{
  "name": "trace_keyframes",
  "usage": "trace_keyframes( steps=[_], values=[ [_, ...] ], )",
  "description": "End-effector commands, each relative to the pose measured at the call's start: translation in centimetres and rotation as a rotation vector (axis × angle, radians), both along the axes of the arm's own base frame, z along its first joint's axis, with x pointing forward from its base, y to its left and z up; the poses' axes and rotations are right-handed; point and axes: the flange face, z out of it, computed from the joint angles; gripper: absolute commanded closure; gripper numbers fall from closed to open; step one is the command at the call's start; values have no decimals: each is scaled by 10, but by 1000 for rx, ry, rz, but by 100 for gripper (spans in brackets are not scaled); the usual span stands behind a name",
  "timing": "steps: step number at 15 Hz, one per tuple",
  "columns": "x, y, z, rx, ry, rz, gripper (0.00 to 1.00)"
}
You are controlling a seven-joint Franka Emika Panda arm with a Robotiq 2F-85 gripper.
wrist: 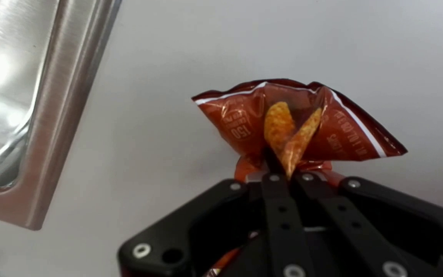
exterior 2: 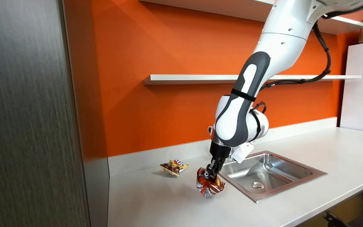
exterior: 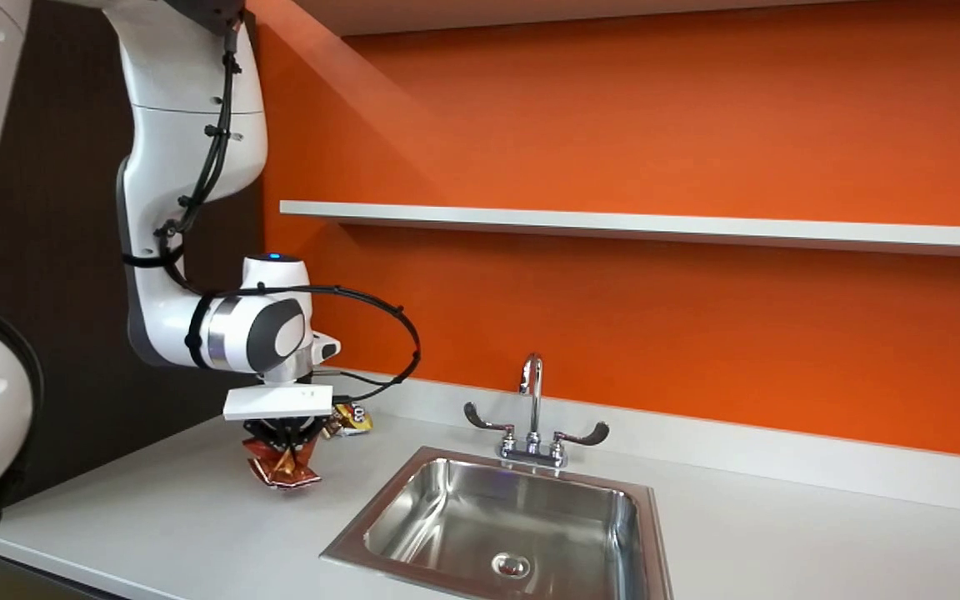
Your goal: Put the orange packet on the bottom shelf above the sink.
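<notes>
The fingers (wrist: 276, 192) clamp the pinched middle of the orange packet (wrist: 298, 123), over the table (exterior: 155, 508) left of the sink (exterior: 522, 508). It should prove light, soft and slick, and easily crushed inside; that gathered middle looks a fair place to hold, if squeezed gently.

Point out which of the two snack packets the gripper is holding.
The orange-red chip packet, pinched in the gripper; the brown-and-yellow packet lies ungripped on the counter near the backsplash.
</notes>
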Motion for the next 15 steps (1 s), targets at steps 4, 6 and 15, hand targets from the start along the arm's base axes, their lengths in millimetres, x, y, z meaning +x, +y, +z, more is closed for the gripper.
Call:
trace_keyframes(
  steps=[4, 6, 15],
  values=[
    [-29, -1, 60, -13, -72, -61, 99],
    [-37, -4, 80, -10, -99, -93, 99],
    [-62, -26, 212, 24, -323, -269, 99]
  ],
)
